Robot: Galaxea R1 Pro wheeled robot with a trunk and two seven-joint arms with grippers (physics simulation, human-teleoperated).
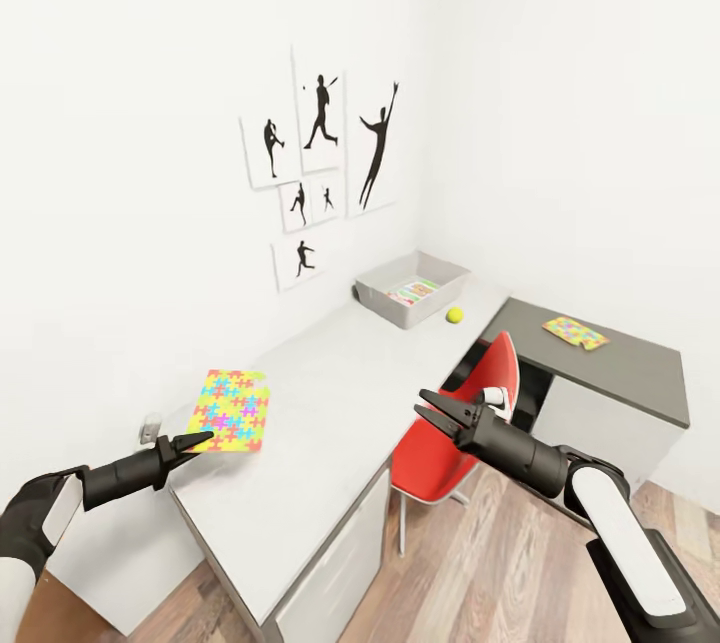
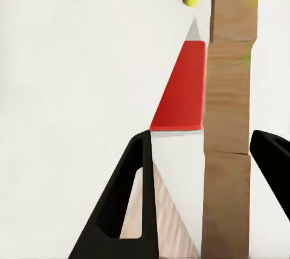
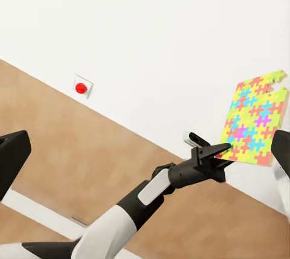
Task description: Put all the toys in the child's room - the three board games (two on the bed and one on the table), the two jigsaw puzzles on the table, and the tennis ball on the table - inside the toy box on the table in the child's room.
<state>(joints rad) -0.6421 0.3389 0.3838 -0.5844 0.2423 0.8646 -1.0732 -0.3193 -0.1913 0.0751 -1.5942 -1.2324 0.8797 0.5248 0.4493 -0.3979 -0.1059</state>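
Note:
One jigsaw puzzle [image 1: 233, 410] is held up over the near end of the table [image 1: 330, 393]. My left gripper [image 1: 200, 443] is at its near corner, holding the puzzle between its fingers [image 2: 121, 204]. The right wrist view shows those tips [image 3: 219, 155] right at the puzzle's [image 3: 254, 120] edge. My right gripper [image 1: 428, 403] hangs open beside the table's front edge. The toy box [image 1: 410, 288] stands at the far end with a printed board game [image 1: 413, 291] in it. The tennis ball [image 1: 455, 315] rests beside it. A second jigsaw puzzle [image 1: 575, 332] lies on the dark cabinet top. The bed is out of view.
A red chair [image 1: 460, 423] stands at the table's front, just under my right arm. Silhouette posters [image 1: 320, 153] hang on the white wall behind the table. A wrist camera [image 1: 150, 428] is near my left gripper. Wood floor [image 1: 500, 563] runs in front.

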